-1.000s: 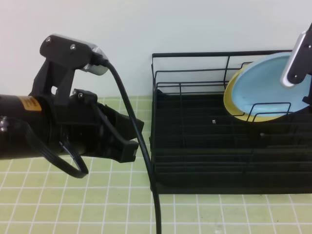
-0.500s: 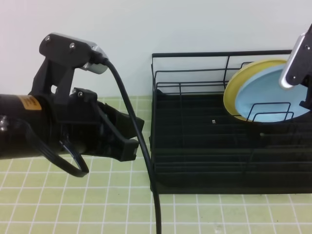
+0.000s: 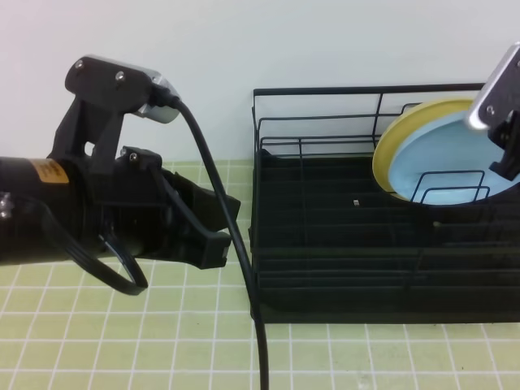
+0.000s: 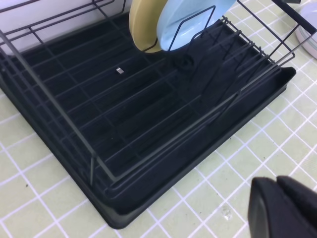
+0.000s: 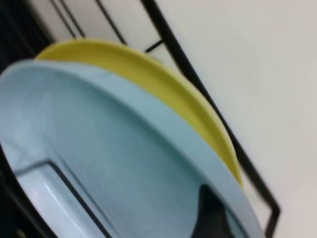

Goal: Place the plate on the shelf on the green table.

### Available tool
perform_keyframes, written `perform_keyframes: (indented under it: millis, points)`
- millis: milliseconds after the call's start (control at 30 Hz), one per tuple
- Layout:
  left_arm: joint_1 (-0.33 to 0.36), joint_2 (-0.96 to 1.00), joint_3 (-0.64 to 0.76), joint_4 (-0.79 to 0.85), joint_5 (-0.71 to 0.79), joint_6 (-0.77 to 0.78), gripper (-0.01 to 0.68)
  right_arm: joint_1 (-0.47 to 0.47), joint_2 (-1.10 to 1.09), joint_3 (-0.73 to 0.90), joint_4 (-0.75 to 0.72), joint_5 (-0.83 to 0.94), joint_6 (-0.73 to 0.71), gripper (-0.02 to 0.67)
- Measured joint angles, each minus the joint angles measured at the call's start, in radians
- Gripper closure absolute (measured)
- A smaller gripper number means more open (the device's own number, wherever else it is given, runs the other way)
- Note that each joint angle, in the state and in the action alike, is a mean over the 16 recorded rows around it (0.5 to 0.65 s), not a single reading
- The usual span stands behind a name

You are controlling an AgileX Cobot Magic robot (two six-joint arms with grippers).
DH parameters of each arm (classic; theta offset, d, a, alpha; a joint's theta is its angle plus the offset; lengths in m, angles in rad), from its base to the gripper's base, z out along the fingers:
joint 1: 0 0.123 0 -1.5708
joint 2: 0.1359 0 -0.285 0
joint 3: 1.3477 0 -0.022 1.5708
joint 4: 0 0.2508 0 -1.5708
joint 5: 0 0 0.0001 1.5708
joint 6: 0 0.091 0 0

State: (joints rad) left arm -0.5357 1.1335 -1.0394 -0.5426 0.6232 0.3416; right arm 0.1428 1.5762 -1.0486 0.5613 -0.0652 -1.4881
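Pale green tiling with white grout forms the green table (image 3: 122, 341), backed by a plain white wall; the shelf (image 3: 325, 244), a black wire rack on a tray base, stands on it at the right.

The plate (image 3: 447, 154), light blue, stands on edge in the rear right of the rack, leaning against a yellow plate (image 3: 388, 150) behind it and fenced in front by a bent-wire divider (image 3: 451, 185). It appears seated in its slot.

Right gripper (image 3: 505, 138): only partly visible at the frame edge beside the plate's rim. One dark finger (image 5: 210, 213) shows at the rim in the wrist view (the other is out of sight), so whether the jaws are apart or clamped on the plate cannot be told.

Left gripper (image 4: 282, 206): fingers together, holding nothing, parked over the tiles left of the rack.

Handling assessment: the plate looks like thin plastic, so light, stiff and unlikely to break, but smooth and liable to slip or roll on its edge. Best purchase is a pinch across the raised rim at the top, clear of the divider wires.
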Motion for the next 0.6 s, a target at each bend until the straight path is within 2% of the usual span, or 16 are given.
perform_keyframes:
  millis: [333, 600]
  points:
    - [0.0, 0.001, 0.0, -0.002, 0.002, 0.01, 0.673, 0.0, 0.009, 0.0, 0.179, 0.0, -0.002, 0.192]
    - [0.0, 0.001, 0.0, -0.004, 0.003, 0.018, 0.673, 0.0, 0.013, 0.0, 0.24, 0.001, -0.002, 0.19]
